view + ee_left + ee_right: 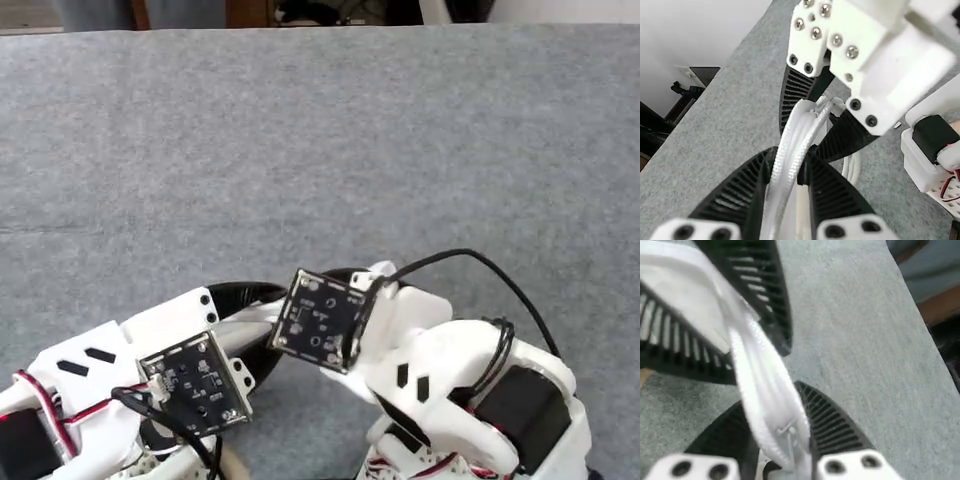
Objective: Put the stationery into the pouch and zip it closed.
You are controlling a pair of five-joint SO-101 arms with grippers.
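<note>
The left gripper (788, 159) and right gripper (771, 407) each have fingers clamped on the zipper edge of the white fabric pouch (799, 126), stretched between them over the grey felt counter (320, 130); it looks light and floppy, best held by that stiffer tape.

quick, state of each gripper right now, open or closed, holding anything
left gripper: closed, fingers pinching the edge of the white pouch.
right gripper: closed, fingers pinching the pouch along its zipper edge.
</note>
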